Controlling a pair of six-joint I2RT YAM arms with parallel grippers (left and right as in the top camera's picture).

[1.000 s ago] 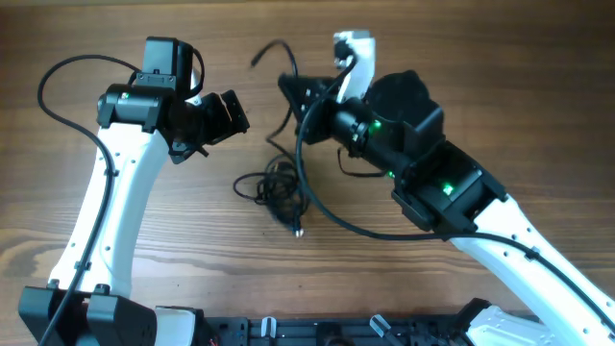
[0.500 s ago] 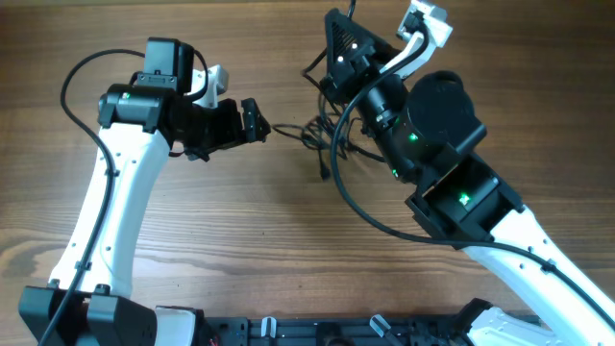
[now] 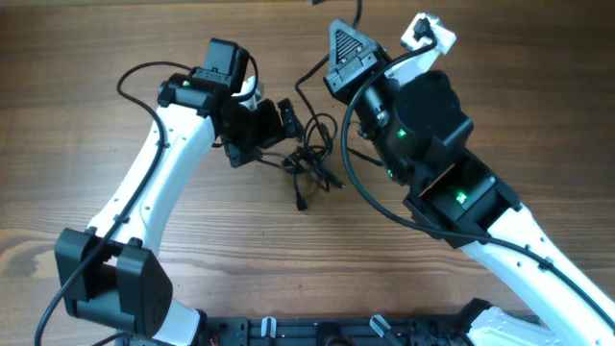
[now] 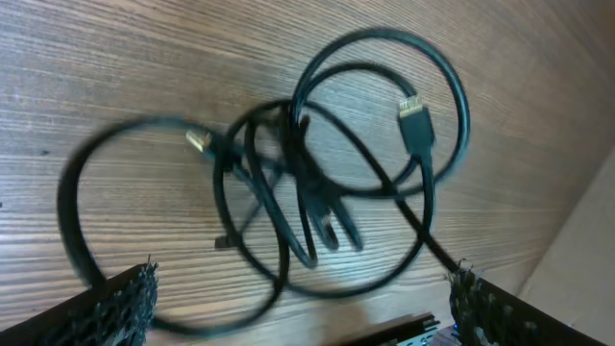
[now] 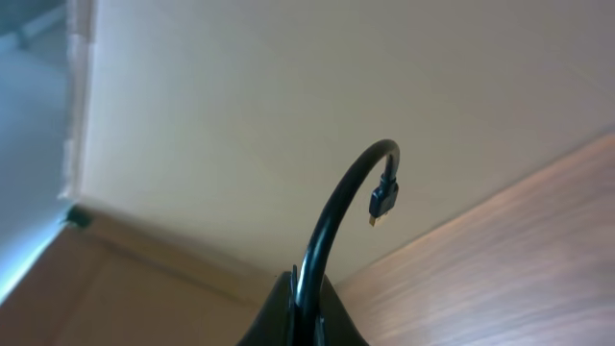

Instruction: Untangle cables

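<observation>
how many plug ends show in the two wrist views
3. A black plug lies upper right in the left wrist view, a gold-tipped plug at the left of the tangle, and a third plug tops the cable in the shut right hand. More may be hidden.

Thin black cables (image 4: 317, 192) on a table (image 3: 221, 259) of warm mid-brown wood, streaked with fine darker grain lines. One plug (image 4: 199, 141) shows a gold-coloured metal tip. The left arm (image 3: 154, 183) and right arm (image 3: 524, 231) have glossy white links with black joints and black wiring. Small green lights (image 3: 459, 196) glow on the right arm's black housings. The pads (image 4: 120, 303) of the left pincer (image 4: 300, 317) are black with a rough, speckled surface. The wall (image 5: 240, 115) is plain pale cream
</observation>
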